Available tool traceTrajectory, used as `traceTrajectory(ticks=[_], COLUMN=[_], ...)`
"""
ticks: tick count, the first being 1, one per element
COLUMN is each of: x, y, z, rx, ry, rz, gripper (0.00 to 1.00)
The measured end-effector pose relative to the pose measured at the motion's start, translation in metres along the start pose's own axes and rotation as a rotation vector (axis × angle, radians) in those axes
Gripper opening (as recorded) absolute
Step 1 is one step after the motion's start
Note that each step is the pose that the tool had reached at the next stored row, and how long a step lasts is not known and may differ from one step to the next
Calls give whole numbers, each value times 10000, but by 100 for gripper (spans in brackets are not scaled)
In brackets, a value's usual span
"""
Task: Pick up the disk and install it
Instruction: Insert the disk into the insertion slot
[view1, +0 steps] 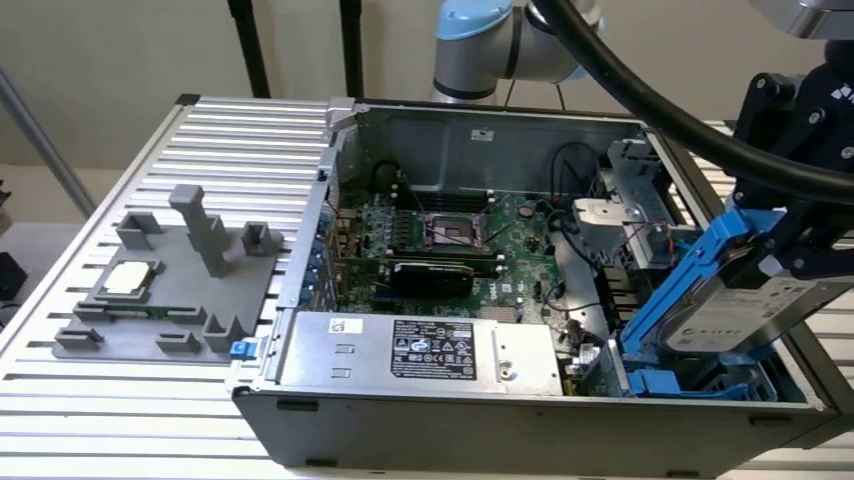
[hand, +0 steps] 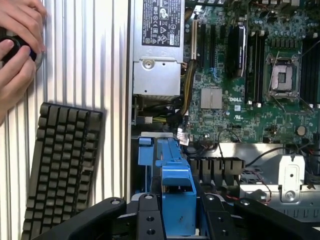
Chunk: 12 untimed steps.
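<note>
Holding the disk (view1: 738, 312) at the right edge of the exterior view, pinched by the gripper (view1: 798, 245) on the blue carrier frame (view1: 683, 285) around it. Closed narrow on that frame, black fingers (hand: 150, 217) pressed to either side of the blue plastic in the wrist view. Tilted steeply, labelled face showing, upper end toward the frame's right edge, lower end dipping into the lower-right corner of the open computer case (view1: 534, 425), just beside more blue plastic there. Cannot tell whether touching the bay. Left of the disk: motherboard (view1: 454, 225) at frame centre, power supply (view1: 420, 350) below it along the case's front wall. Far left on the slatted table (view1: 80, 400): grey fixture (view1: 180, 300) with a small square chip (view1: 127, 278). In the wrist view, a keyboard (hand: 60, 165) beside the case and a person's hands (hand: 15, 75) around a dark round object (hand: 17, 47).
</note>
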<state>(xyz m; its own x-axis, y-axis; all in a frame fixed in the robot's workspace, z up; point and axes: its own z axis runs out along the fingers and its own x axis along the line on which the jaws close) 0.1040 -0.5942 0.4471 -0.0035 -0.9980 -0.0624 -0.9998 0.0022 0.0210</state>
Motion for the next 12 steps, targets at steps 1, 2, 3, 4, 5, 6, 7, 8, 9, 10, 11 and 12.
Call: traceTrajectory(ticks=[1,2,3,4,5,6,7,8,9,10,11,12], x=[0,-1,-1,-1,-1,-1,-1,0,0,1,1,2], y=[-3,-7,-10,-12,-15,-16,-18,-20,-22,-24,-24,-26], z=[4,8,11,14,18,24,31,38,47,54,62,72], rx=[-6,-10,-13,-15,-16,-16,-17,-18,-19,-20,-21,-22], ry=[1,1,1,1,1,0,0,0,-1,1,1,1], rz=[0,0,1,1,1,2,1,1,1,1,1,2], gripper=[0,0,0,0,0,0,0,0,0,0,0,0])
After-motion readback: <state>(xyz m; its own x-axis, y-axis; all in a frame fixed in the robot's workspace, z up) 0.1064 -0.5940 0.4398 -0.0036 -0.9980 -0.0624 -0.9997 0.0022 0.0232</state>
